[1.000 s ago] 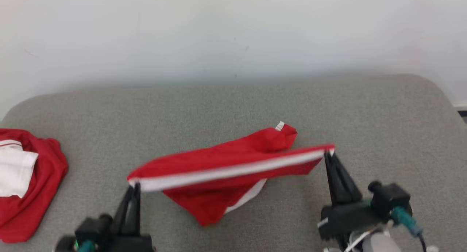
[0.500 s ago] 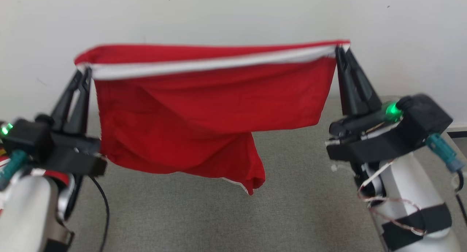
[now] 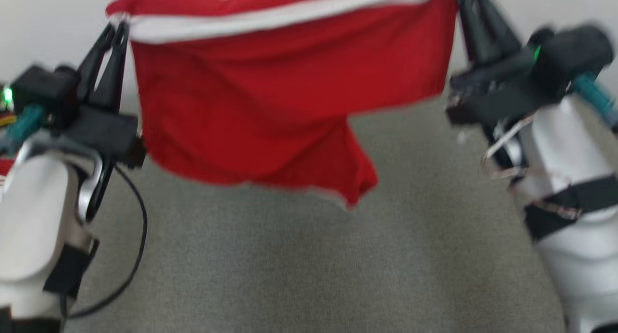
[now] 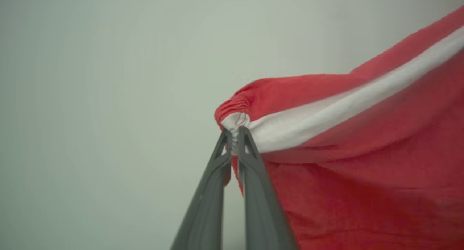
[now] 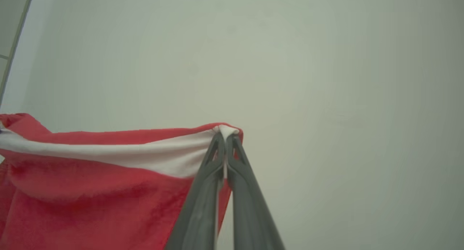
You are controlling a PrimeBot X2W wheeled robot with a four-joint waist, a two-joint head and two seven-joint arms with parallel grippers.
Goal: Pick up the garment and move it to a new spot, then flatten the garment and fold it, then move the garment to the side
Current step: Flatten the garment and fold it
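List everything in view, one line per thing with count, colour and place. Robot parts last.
garment: 1, red with a white band along its top edge, hanging stretched between the two grippers above the surface
cloth sliver: 1, red, far left edge of the head view; too little shows to identify it
surface: 1, grey fabric, below the garment
wall: 1, pale, behind everything
cable: 1, black, looping beside the left forearm
left forearm: 1, white, lower left
right forearm: 1, white, black strap, lower right
left gripper: 1, dark, shut on the garment's left top corner
right gripper: 1, dark, shut on the right top corner
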